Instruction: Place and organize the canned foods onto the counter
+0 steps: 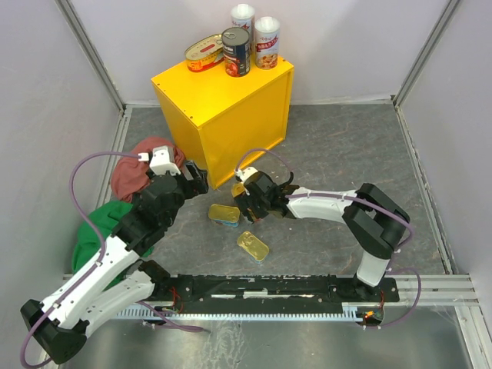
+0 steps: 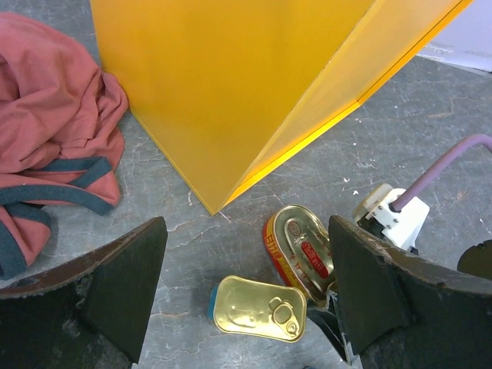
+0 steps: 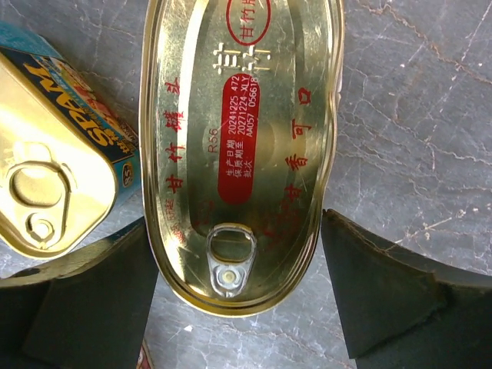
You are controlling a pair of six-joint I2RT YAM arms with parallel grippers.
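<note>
Standing at the far edge of the big yellow box (image 1: 192, 88), on its flat top, four cans are seen close together. A tall white-topped can (image 1: 242, 17) is placed at the back. A second tall can (image 1: 267, 42) is set just beside it on the right. A dark round can (image 1: 236, 52) is set in front of them, and an oval gold tin (image 1: 204, 54) is laid just beside it on the left.

Three more tins are seen down low, over the grey floor (image 1: 346, 146), near the box's front corner. A second oval tin (image 3: 238, 138) is framed by the right claw (image 3: 234, 223). The claw's fingers (image 3: 377, 292) are held wide apart, one on each side of the tin's pull-ring end. A rectangular gold tin (image 3: 46, 177) with a blue label is laid just beside that oval tin, lid up. The other rectangular tin (image 1: 252, 246) is laid nearer the arm bases, apart from the rest.

The left claw (image 2: 247, 238) is held above the floor by the box's corner. Its fingers are spread wide, and nothing is gripped between them. The blue-label tin is seen on the floor below the gap.

A red cloth (image 1: 142, 165) is heaped beside the box on the left, and a green cloth (image 1: 96, 231) is heaped nearer the arm bases.
</note>
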